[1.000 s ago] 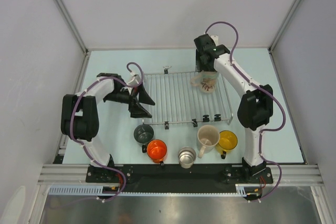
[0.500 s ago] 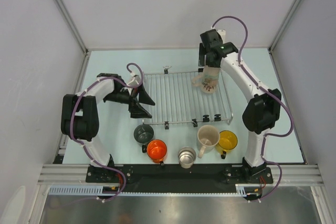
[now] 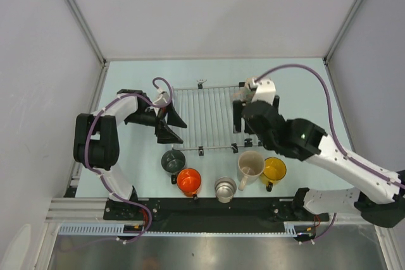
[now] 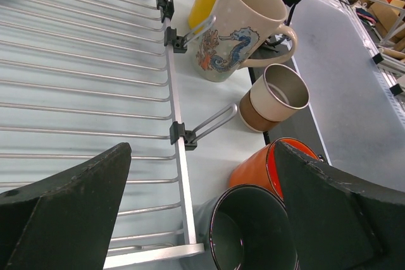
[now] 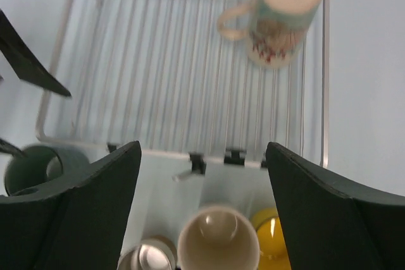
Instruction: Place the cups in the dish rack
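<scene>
In the top view, the dish rack (image 3: 209,118) is seen lying flat in the middle of the worktop (image 3: 133,74), with its right part covered by the right arm (image 3: 297,140), so that nothing loaded there can be made out. Five cups are lined up on the worktop along the rack's near edge: the dark grey-green cup (image 3: 173,160), the orange cup (image 3: 188,181), the steel cup (image 3: 224,189), a cream cup (image 3: 250,165) and the yellow cup (image 3: 274,169). In the left wrist view, the left tool (image 4: 202,150) is shown spread wide with nothing held, poised over the rack's near corner and the dark grey-green cup. Small wire feet jut out from the rack's edge towards the closely packed cups. In the right wrist view, the right tool (image 5: 202,150) is likewise spread wide and empty, high above the rack. The second cream cup (image 5: 288,14) is seen standing on the rack's far right corner, apparently mouth down. One cup of six is thus judged loaded and five are left. The crowding of the row and the jutting feet are judged the likeliest hindrances.
</scene>
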{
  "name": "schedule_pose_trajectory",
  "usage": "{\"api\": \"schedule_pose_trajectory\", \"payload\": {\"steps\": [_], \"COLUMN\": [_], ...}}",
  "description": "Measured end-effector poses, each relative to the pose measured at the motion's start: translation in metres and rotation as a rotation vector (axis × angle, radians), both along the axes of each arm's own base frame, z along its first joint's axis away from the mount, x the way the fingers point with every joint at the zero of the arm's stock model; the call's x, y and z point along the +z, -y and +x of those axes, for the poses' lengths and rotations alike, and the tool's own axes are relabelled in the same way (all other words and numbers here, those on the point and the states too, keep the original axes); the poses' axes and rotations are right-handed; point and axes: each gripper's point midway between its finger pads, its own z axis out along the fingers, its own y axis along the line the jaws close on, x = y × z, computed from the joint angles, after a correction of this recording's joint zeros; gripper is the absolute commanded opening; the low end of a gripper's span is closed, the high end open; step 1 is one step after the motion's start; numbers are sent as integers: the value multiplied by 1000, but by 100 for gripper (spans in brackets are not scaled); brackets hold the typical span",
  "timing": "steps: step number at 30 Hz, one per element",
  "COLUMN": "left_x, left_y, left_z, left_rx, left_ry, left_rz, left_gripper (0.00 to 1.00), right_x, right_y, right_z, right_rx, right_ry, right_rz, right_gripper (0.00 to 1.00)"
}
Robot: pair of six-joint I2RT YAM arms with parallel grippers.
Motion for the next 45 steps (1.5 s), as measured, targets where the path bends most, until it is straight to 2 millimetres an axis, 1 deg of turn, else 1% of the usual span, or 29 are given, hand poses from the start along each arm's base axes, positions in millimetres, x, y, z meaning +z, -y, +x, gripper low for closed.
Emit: {"api": "schedule_pose_trajectory", "payload": {"steps": [2,5,7,8,9,10,12,14,15,16,17,18,19,22,24,25,27,28,30,32,33,36,37,40,42,45], "left_x": [0,0,0,0,1,3,12,25,26,17,7,6,11,47,66,70,71,69,65,63,66,86,93,107,109,106], "left_y": [0,2,4,6,9,12,18,25,27,25,20,19,21,33,30,23,11,9,11,13,10,1,-1,-1,0,1], "left_z": [0,-2,-3,-2,2,9,30,60,73,89,107,111,119,146,157,156,145,134,109,85,77,65,60,46,34,17], "left_rx": [-1,-9,-17,-24,-33,-38,-43,-41,-26,17,113,154,218,406,540,611,736,769,794,806,824,880,884,856,807,751], "left_ry": [1,-5,-16,-24,-36,-37,-41,-20,-9,57,142,165,196,318,401,439,506,535,562,562,553,523,515,517,527,535], "left_rz": [0,0,2,3,8,10,18,57,91,198,351,405,463,497,501,514,554,566,562,539,523,463,444,408,399,373], "left_gripper": [100,100,100,100,100,100,100,100,100,100,100,100,100,100,100,100,100,100,100,100,100,100,100,100,100,100], "right_x": [-27,-80,-108,-119,-126,-129,-128,-124,-120,-116,-111,-109,-106,-97,-94,-95,-103,-108,-121,-131,-137,-148,-150,-153,-155,-158], "right_y": [7,13,10,8,7,5,2,0,-2,-3,-5,-6,-6,-6,-6,-4,-1,0,5,8,10,14,14,11,6,0], "right_z": [-20,-47,-59,-65,-70,-74,-78,-79,-78,-77,-77,-78,-79,-82,-83,-84,-85,-86,-88,-90,-92,-96,-97,-99,-101,-103], "right_rx": [3,1,10,14,20,23,26,24,22,20,21,25,29,43,44,42,37,34,24,20,21,28,30,41,51,66], "right_ry": [-42,-129,-175,-194,-206,-211,-203,-195,-188,-178,-169,-164,-161,-149,-144,-145,-153,-160,-177,-192,-199,-221,-225,-235,-241,-249], "right_rz": [-22,-108,-174,-202,-220,-231,-224,-209,-197,-187,-175,-165,-154,-110,-82,-78,-90,-99,-127,-144,-152,-164,-158,-138,-121,-102], "right_gripper": [84,88,89,89,90,90,90,91,90,91,91,91,91,90,90,90,90,90,89,86,85,80,78,76,75,73]}}
